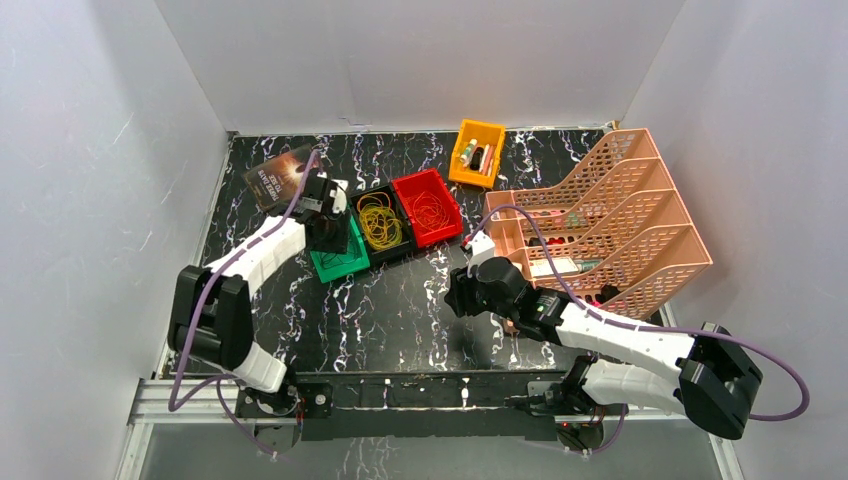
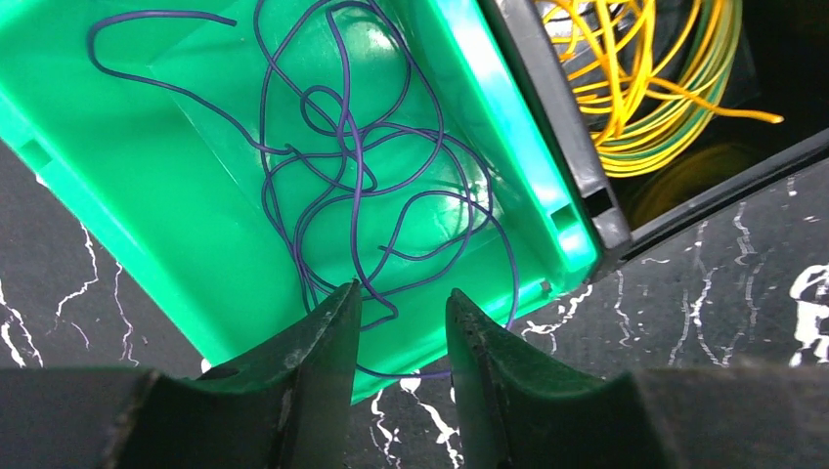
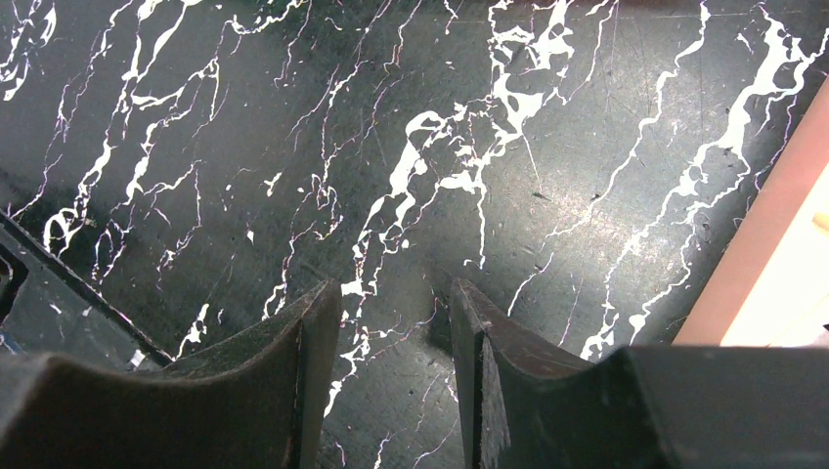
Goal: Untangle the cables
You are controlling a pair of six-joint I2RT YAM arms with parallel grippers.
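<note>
Looks nearly finished on glossy, white-veined black table, beside peach mesh file rack. Already separated by colour into hard plastic bins: green bin with thin, springy purple wire, loops crossing; black bin with coiled yellow wire; red bin with seemingly orange wire. Jaws of left gripper parted above purple loops, pinching nothing; those of right gripper parted over table.

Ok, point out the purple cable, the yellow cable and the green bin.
purple cable (image 2: 344,125), left wrist view, crossing strands mid-tangle.
yellow cable (image 2: 645,147), left wrist view, coil's lower bundle.
green bin (image 2: 503,127), left wrist view, right wall.
</note>
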